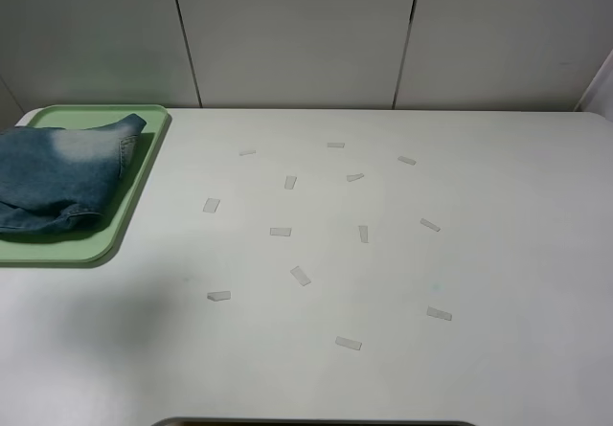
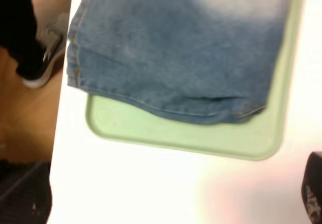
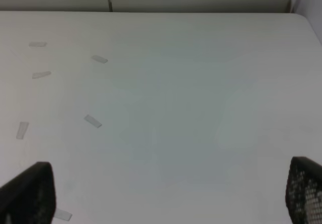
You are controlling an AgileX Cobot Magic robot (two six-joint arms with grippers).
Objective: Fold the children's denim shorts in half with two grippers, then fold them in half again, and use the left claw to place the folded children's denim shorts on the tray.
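Observation:
The children's denim shorts [image 1: 57,177] lie folded in a blue bundle with a faded whitish patch, resting on the tray [image 1: 105,249] at the table's far left. The left wrist view looks down on the shorts [image 2: 176,48] and the light-green tray [image 2: 201,138]. My left gripper [image 2: 161,211] hovers above the table just off the tray's rim. Two dark fingertips show, and they hold nothing. My right gripper [image 3: 166,199] is open over bare white table, its two black fingertips [image 3: 27,194] far apart. Neither arm appears in the exterior high view.
Several small whitish tape strips [image 1: 281,231] are scattered over the middle of the white table [image 1: 498,254]. Past the table's left edge the left wrist view shows wooden floor and a shoe [image 2: 48,58]. Pale wall panels [image 1: 297,33] stand behind the table.

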